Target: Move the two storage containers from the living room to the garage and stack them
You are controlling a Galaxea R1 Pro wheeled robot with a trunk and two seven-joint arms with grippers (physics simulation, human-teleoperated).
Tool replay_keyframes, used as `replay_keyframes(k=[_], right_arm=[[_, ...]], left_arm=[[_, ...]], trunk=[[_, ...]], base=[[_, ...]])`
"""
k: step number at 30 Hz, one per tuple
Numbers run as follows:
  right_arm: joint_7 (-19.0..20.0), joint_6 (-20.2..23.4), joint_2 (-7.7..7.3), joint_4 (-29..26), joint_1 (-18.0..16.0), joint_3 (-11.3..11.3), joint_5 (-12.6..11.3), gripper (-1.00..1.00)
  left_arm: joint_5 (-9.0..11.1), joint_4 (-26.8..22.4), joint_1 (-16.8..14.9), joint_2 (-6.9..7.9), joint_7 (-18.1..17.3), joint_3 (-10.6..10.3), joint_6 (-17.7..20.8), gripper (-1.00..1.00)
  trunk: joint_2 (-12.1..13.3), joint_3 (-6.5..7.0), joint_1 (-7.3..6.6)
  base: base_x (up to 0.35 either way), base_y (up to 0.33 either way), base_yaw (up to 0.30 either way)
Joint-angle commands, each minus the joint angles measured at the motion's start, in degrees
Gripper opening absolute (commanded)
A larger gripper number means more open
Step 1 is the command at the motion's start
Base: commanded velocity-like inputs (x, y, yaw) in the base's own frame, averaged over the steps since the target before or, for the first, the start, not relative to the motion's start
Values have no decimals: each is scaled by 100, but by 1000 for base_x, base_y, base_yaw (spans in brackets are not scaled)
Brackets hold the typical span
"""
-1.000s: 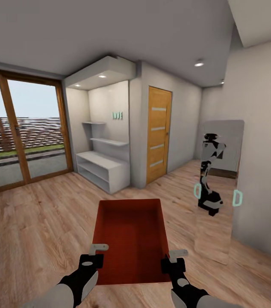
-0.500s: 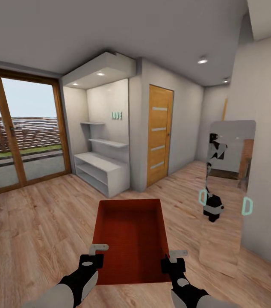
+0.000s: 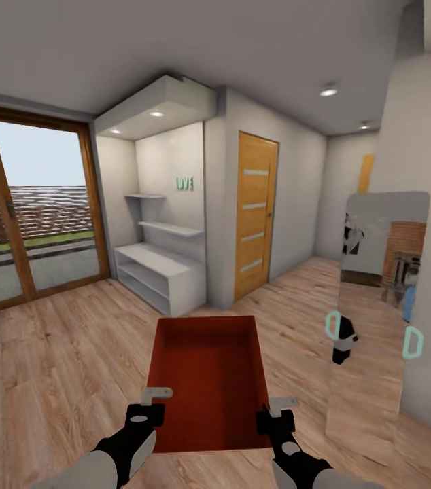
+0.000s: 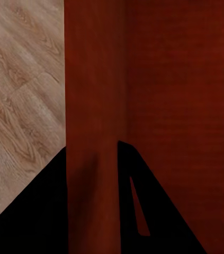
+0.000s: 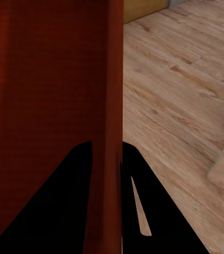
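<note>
One orange-red open-top storage container [image 3: 209, 377] hangs level in front of me over pale wood-plank flooring [image 3: 52, 367]. My left gripper [image 3: 149, 406] is shut on its left wall near the close corner. My right gripper [image 3: 274, 413] is shut on the right wall opposite. In the left wrist view the dark fingers of the left gripper [image 4: 93, 159] straddle the container wall [image 4: 164, 106]. The right wrist view has the right gripper [image 5: 107, 145] pinching the thin red wall [image 5: 43, 84] the same way. The garage is out of view.
A wooden door with pale stripes [image 3: 255, 214] stands ahead, right of a white shelf alcove [image 3: 161, 272]. Glass patio doors [image 3: 32, 217] fill the left wall. A tall mirror [image 3: 378, 312] leans on the right wall, and a passage runs on past the door.
The whole view has shifted as I roll forward and turn; the mirror and door slide right and grow. The container stays fixed between both grippers.
</note>
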Motion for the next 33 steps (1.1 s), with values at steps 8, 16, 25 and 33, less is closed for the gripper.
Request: replay_keyframes(k=[8, 16, 25, 33], right_arm=[[28, 0, 2, 3, -1, 77, -7, -100], [28, -1, 5, 3, -1, 77, -4, -100], [20, -7, 11, 3, -1, 85, 1, -100], [19, -8, 11, 3, -1, 79, 0, -100]], left_arm=[[282, -84, -9, -10, -72, 165, 9, -100], [284, -86, -9, -10, -72, 165, 9, -100], [284, -89, -9, -10, -72, 165, 9, -100], [284, -88, -9, -10, -72, 166, 10, -100]], trunk=[[-6, -9, 4], [-6, -9, 4], [-6, -9, 4], [-6, -9, 4]], base=[[321, 0, 0], [321, 0, -1], [321, 0, -146], [321, 6, -242]])
